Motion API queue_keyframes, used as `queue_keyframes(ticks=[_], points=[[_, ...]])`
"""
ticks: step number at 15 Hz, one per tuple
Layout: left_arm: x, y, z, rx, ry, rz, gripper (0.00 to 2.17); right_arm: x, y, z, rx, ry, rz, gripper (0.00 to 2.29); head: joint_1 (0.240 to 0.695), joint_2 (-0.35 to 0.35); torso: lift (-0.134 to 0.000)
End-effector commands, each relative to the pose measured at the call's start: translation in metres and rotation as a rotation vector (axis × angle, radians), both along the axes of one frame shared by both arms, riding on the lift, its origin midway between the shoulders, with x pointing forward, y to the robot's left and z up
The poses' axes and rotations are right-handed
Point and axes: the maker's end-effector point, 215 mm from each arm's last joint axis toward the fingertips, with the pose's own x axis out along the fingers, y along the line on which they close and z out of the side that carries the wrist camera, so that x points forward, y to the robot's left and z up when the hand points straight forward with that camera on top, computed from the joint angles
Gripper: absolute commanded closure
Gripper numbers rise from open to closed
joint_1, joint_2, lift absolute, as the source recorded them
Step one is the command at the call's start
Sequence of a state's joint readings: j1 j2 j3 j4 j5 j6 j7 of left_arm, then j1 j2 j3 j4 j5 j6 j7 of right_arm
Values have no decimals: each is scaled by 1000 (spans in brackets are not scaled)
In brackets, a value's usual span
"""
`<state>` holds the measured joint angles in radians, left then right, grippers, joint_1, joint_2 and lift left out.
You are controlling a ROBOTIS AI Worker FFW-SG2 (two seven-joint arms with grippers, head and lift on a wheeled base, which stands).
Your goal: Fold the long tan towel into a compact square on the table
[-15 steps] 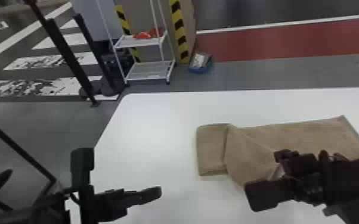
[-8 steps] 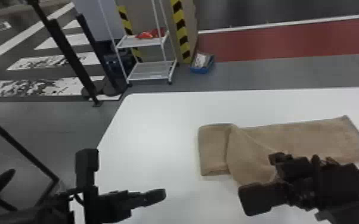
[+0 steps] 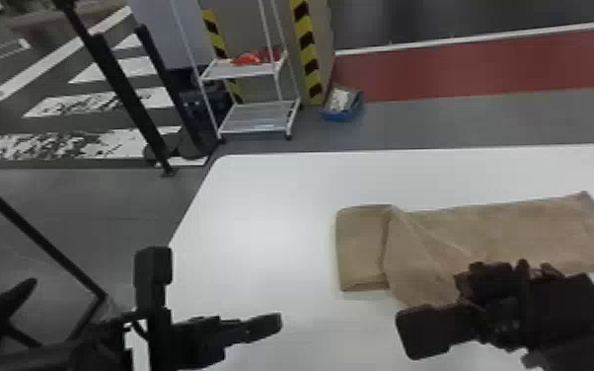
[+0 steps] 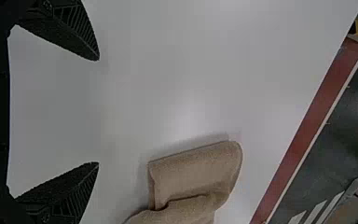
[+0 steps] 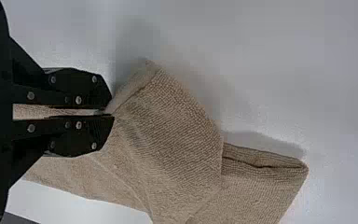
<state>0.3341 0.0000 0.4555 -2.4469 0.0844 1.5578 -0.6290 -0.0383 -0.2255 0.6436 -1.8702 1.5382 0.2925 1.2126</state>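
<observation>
Well — right claw (image 3: pixel 488 296) pinches tan towel (image 3: pixel 508 229).

From where I'm standing, the head camera is looking forward and steeply down from the robot's head, taking in the white table (image 3: pixel 271 207) and the floor (image 3: pixel 459 121) beyond it. The left wrist camera is peering down at a slant from nearer the table, catching the red floor strip (image 4: pixel 303 130) past its edge. The right wrist camera is facing down, closest of all to the towel (image 5: pixel 168 126). All three are sharing the towel's folded end; the head and left wrist views are also sharing the red strip.
</observation>
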Motion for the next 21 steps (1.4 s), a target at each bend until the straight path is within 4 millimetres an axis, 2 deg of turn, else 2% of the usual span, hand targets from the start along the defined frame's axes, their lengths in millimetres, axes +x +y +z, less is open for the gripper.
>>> queue_keyframes(ticks=[1,5,7,9,10,13,16,20,21], points=[[-4,-2,-3,-9,15,1,87,4,1,7,27,-6,-19,1234,695,324,-125],[-5,-2,-3,-9,15,2,87,23,1,40,91,-61,-41,1234,695,320,-125],[-4,-3,-2,-9,14,-2,87,40,-1,60,127,-90,-52,1231,695,316,-125],[-4,-3,-2,-9,14,-2,87,56,-1,79,142,-114,-11,1234,695,309,-125],[-4,-4,-2,-10,14,-3,87,61,-3,82,130,-123,13,1231,695,304,-125],[-6,-4,-4,-13,19,-3,87,75,-14,76,89,-122,39,1231,695,291,-125],[-6,-4,-5,-13,21,-3,87,96,-23,89,70,-162,65,1231,695,275,-125],[-7,-6,-9,-18,31,-5,87,109,-48,76,43,-147,41,1217,695,245,-125],[-7,-7,-10,-19,34,-7,87,112,-56,72,30,-147,26,1079,695,237,-125]])
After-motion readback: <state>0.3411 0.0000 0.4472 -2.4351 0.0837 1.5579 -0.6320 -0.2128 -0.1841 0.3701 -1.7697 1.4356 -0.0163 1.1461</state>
